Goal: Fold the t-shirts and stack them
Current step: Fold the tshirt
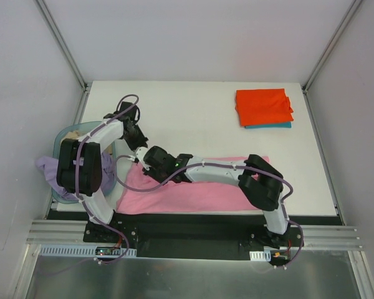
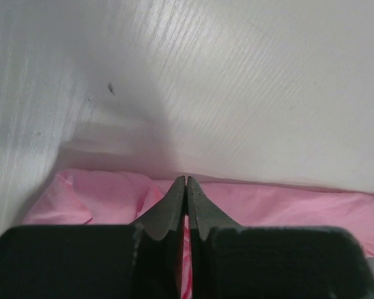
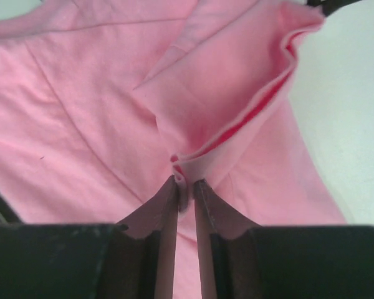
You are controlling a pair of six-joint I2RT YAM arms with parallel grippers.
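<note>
Where the surface (image 1: 193,118) meets the arm bases, we list item one: the pink t-shirt (image 1: 193,193), lying lengthwise along the near edge, mostly flat, its left end creased and bunched.

Item two: the right gripper (image 1: 147,167), reaching across the pink t-shirt to that left end. In the right wrist view the right gripper (image 3: 185,185) is clamped on a raised double fold of the pink t-shirt (image 3: 81,124), with only the cloth between its fingers.

Item three: the left gripper (image 1: 137,151), just beside the right one. In the left wrist view the left gripper (image 2: 185,180) has its fingers pressed together with nothing caught between them.

Item four: a light-blue basket (image 1: 65,134) at the left edge, with the lavender t-shirt (image 1: 47,167) draped over its rim.

Item five, far right: the orange-red t-shirt (image 1: 263,106), folded, lying on the folded teal t-shirt (image 1: 268,125), of which we see only a narrow strip.
</note>
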